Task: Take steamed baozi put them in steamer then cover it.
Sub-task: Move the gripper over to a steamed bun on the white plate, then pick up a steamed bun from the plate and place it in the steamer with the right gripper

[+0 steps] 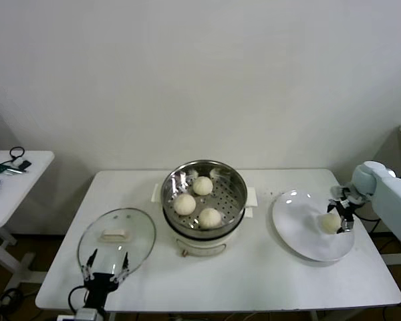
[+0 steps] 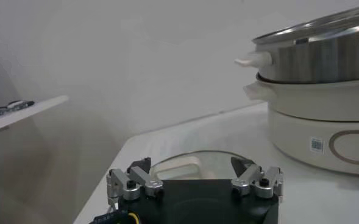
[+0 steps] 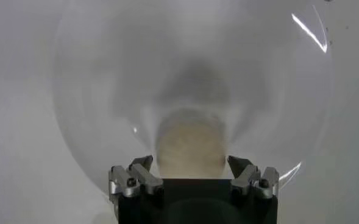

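The steamed baozi were split between two places: three (image 1: pixel 199 200) lay inside the steamer (image 1: pixel 235 200) at the middle of the table (image 1: pixel 267 274), and the fourth bun (image 1: pixel 330 223) sat on the white plate (image 1: pixel 301 231) at three o'clock from the steamer. The right gripper (image 1: pixel 341 212) stood over this bun with its fingers (image 3: pixel 247 173) spread wide on both sides of it, not squeezing. The cover (image 1: pixel 117 237) lay flat on the table at about eight o'clock from the steamer. The left gripper (image 1: pixel 105 267) waited at the cover's near edge, wide open and holding nothing.
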Controlling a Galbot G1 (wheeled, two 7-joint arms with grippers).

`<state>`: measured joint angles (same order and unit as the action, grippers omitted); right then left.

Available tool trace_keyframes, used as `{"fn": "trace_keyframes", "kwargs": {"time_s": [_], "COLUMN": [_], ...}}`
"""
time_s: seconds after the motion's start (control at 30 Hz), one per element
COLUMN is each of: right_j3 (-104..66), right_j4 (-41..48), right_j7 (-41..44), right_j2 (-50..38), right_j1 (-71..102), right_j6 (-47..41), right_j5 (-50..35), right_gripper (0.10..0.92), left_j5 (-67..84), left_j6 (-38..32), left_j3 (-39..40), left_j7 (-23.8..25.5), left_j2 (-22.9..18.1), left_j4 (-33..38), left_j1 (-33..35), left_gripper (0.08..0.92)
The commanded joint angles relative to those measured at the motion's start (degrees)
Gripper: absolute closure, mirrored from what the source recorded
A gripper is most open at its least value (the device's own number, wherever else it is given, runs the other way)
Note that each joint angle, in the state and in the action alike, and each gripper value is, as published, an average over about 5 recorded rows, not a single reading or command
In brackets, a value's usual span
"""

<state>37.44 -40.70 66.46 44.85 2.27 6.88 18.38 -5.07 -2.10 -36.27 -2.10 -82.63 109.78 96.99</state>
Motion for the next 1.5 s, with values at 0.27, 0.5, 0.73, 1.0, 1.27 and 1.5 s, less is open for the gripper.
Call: {"fn": "trace_keyframes", "kwargs": {"time_s": [0.27,0.5,0.73,1.0,1.27,1.5], "right_j3": [-1.18,-1.31,0.17,15.88,37.24,52.58], "right_j4": [4.0,3.97,2.32,-2.64,-7.71,-11.41], "right_j7": [0.9,1.0,0.92,0.81,-0.77,-1.82], "right_j2": [2.76,2.4,1.4,-0.49,2.8,9.36], "right_j1": [0.15,0.09,-0.96,-13.22,-33.04,-47.59], "right_j6": [1.0,1.21,0.4,-4.39,-10.59,-13.77], "right_j5": [3.34,3.28,-0.19,-18.78,-39.97,-54.28], "right_gripper": [0.222,0.329,0.343,0.347,0.347,0.347], "left_j5": [-0.27,-0.22,-0.32,-0.63,-0.59,-0.8], "left_j6": [0.11,0.18,0.16,0.23,0.68,1.42], "left_j3": [0.13,0.37,0.68,1.09,2.16,4.21], "left_j7": [-0.03,-0.07,-0.07,-0.06,-0.16,-0.63], "left_j2": [-0.38,-0.72,-0.96,-0.92,-0.55,0.48], "left_j4": [0.26,0.5,1.05,1.32,2.38,3.25], "left_j1": [-0.08,0.17,0.53,0.66,0.99,0.49], "left_gripper": [0.177,0.177,0.177,0.177,0.177,0.177]}}
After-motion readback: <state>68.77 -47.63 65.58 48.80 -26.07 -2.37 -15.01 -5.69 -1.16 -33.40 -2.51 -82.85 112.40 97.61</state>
